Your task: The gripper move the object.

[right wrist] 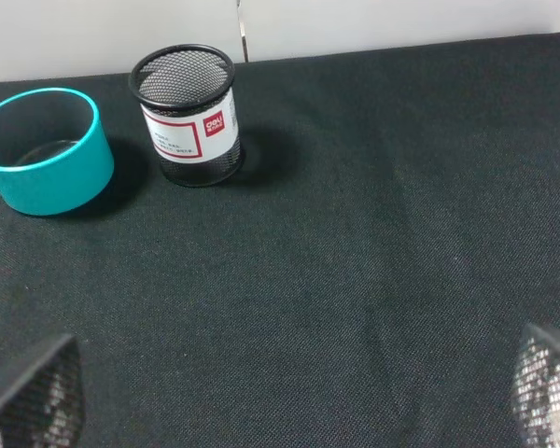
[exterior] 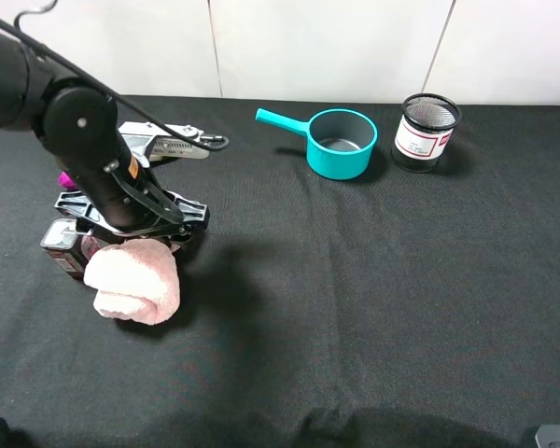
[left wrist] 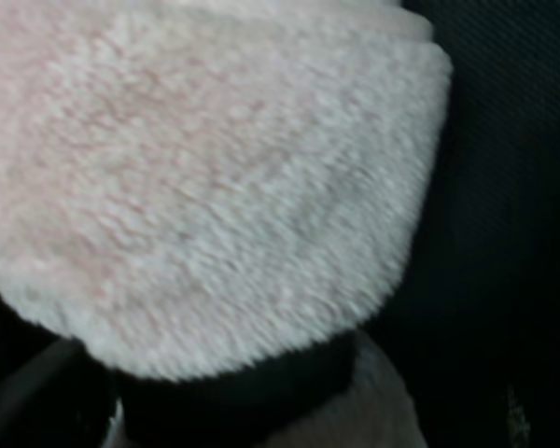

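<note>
Towel at open left fingers (left wrist: 33, 401) | right fingers (right wrist: 33, 397) wide apart | open cloth (exterior: 355, 308) rightward

A teal round saucepan (exterior: 336, 161), its straight handle pointing between nine and ten o'clock, stands on the black woven-cloth tabletop (exterior: 373, 299). At its three o'clock, near but apart, a black wire-mesh cylindrical cup (exterior: 420, 140) stands upright with a white red-edged label.

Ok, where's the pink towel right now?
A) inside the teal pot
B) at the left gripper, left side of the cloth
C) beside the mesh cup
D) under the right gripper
B: the pink towel is at the left gripper, far from the teal pot and the mesh cup.
</note>
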Motion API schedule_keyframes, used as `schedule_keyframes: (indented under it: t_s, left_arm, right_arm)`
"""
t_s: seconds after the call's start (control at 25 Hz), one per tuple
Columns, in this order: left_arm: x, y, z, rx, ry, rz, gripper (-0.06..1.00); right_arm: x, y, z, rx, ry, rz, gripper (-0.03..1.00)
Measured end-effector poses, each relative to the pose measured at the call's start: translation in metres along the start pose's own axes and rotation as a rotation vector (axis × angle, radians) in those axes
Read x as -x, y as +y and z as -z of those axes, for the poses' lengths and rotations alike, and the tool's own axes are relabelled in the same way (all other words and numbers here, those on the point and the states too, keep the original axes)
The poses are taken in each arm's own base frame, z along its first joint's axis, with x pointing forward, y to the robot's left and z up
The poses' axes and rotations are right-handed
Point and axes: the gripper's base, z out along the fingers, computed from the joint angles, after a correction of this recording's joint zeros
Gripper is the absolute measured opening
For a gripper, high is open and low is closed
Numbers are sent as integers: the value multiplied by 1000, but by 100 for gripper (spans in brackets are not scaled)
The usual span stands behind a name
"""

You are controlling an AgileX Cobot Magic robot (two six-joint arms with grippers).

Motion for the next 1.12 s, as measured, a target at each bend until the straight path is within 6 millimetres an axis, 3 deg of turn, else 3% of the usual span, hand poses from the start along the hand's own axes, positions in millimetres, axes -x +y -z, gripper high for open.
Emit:
schedule_keyframes:
  t_s: [0.48,1.12]
  left_arm:
    - [9,-1,41,59,104,-12,82]
    - [-32,30,129,68,103,-13,82]
  right_arm:
    - [0,0,0,0,0,0,69]
    - [0,0,0,0,0,0,69]
